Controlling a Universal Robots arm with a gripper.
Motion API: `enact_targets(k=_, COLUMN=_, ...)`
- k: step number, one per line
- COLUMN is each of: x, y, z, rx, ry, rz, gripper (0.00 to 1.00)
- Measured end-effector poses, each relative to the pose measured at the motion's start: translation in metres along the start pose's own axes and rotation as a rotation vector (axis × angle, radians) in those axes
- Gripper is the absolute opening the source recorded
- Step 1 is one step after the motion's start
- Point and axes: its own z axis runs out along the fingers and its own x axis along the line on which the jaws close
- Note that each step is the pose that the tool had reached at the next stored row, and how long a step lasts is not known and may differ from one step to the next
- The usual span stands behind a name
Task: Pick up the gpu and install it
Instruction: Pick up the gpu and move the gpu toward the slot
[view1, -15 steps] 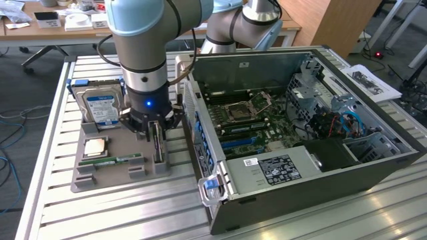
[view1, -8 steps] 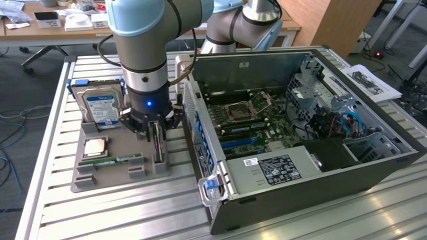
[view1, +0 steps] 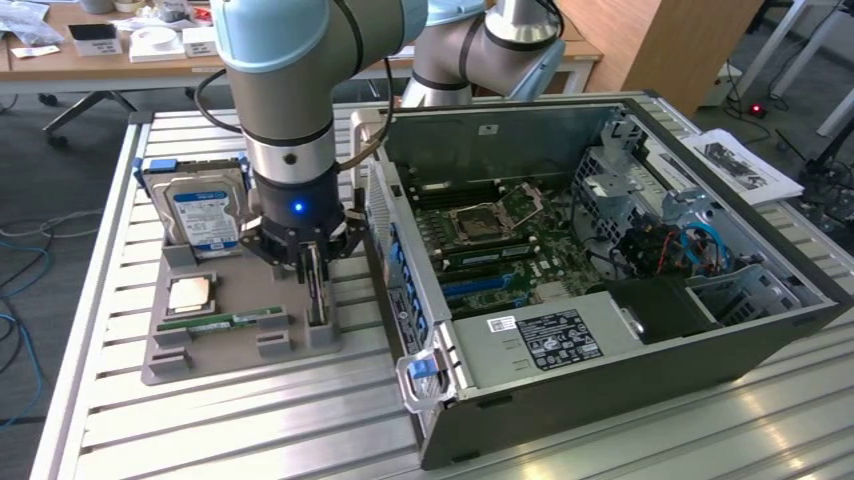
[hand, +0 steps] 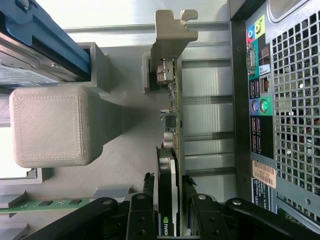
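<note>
The gpu (view1: 316, 296) stands on edge in a slot at the right side of the grey parts holder (view1: 240, 358), just beside the open computer case (view1: 534, 345). My gripper (view1: 314, 272) is lowered straight over it, open, with one finger on each side of the card. In the wrist view the gpu (hand: 172, 95) runs away from the fingers, its metal bracket (hand: 170, 40) at the far end. The black fingers (hand: 145, 202) flank it closely, and the card still sits in its slot. The case's motherboard (view1: 494, 245) lies exposed.
On the holder sit a silver hard drive with a blue label (view1: 200, 212), a square chip (view1: 190, 292) and a green memory stick (view1: 220, 322). A grey holder post (hand: 47, 125) stands next to the card. The case's rear port panel (hand: 260, 95) is near the gripper. The slatted metal table (view1: 267, 430) stretches around.
</note>
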Motion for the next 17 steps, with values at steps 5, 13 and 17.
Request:
enact_targets(k=5, x=-0.001, y=0.0001, z=0.0, rx=0.0, ry=0.0, rz=0.0, gripper=0.35)
enact_targets(k=13, x=-0.001, y=0.0001, z=0.0, rx=0.0, ry=0.0, rz=0.0, gripper=0.35)
enact_targets(k=17, x=-0.0009, y=0.0001, z=0.0, rx=0.0001, ry=0.0, rz=0.0, gripper=0.27)
